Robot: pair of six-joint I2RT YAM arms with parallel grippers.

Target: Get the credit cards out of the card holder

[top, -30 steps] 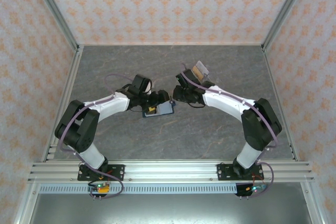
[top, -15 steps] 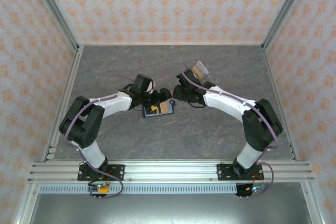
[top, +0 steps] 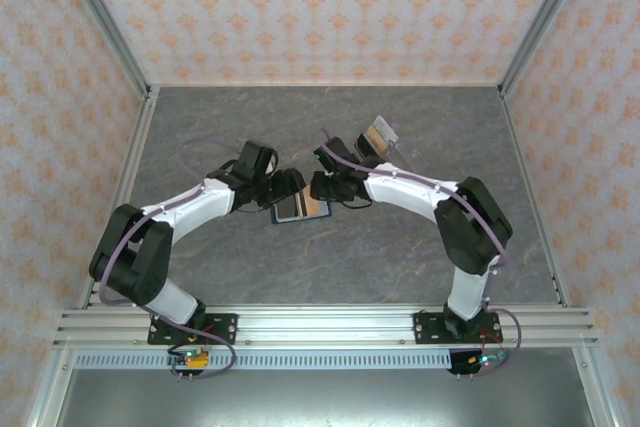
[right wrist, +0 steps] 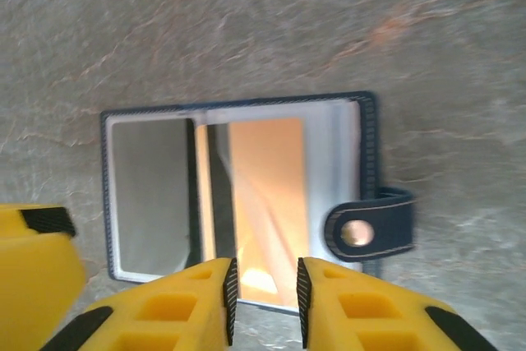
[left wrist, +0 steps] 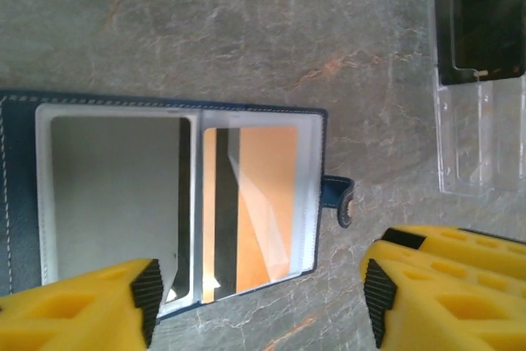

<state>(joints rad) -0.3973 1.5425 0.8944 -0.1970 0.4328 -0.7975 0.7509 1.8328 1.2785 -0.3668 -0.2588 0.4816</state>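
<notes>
Trouble lies in the pull: the card holder (top: 300,209) lies open at the middle of the top view with the brown-orange card (right wrist: 263,195) in its right pocket. The left gripper (left wrist: 261,293) hangs wide and pins nothing, so we may drag the holder along. The right gripper (right wrist: 263,297) stands narrow over the card's lower edge. The left wrist view adds a see-through tray with a black card in it at upper right.

Your top camera looks down from behind; the wrist cameras sit close, sharing the card holder (left wrist: 123,187) ahead of left pincer (left wrist: 263,297) and right pincer (right wrist: 265,297).
</notes>
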